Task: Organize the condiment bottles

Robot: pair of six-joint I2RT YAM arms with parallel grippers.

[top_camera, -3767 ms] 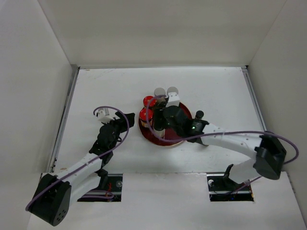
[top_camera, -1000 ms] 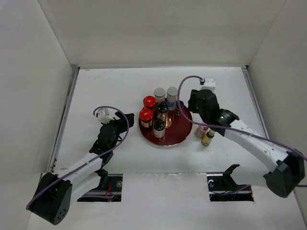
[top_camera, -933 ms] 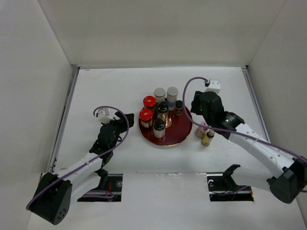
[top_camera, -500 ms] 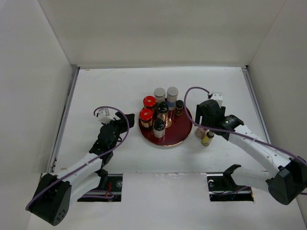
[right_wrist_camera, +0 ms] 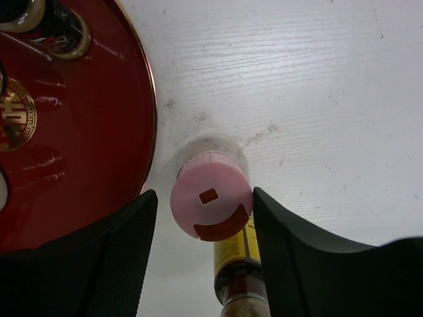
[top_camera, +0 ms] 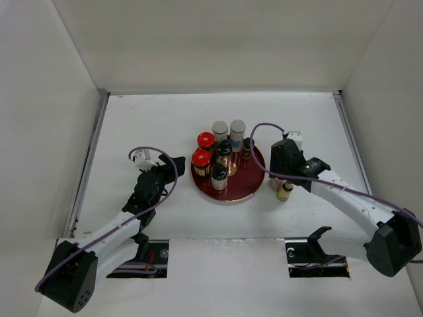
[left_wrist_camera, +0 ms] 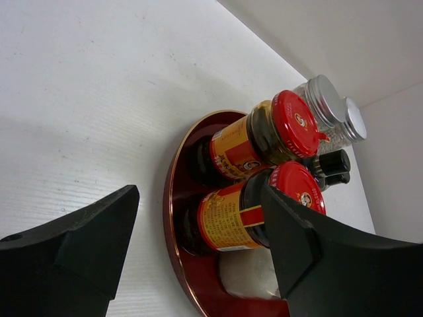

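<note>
On the right wrist camera I see the right gripper (right_wrist_camera: 205,198) with its jaws wide. The pink-capped bottle (right_wrist_camera: 210,201) stands upright between the two fingers (right_wrist_camera: 125,244), with a gap on the left side only, so nothing is gripped. I cannot tell if the fingertips are at the height of the cap or above it. Just beside this bottle, on the side toward the wrist, is the yellow bottle (right_wrist_camera: 234,247). Both stand on the white table (right_wrist_camera: 317,99), and the rim of the red tray (right_wrist_camera: 79,132) is close outside the left finger.

The left gripper (left_wrist_camera: 198,198) is also wide open and holds nothing. Ahead of its fingertips, on the tray (left_wrist_camera: 173,198), stand two red-capped jars (left_wrist_camera: 294,119). Beyond them are a black-capped bottle (left_wrist_camera: 334,162) and two silver-capped jars (left_wrist_camera: 320,99). In the top view the silver-capped jars (top_camera: 229,127) are at the tray's far edge, on or just beyond it.
</note>
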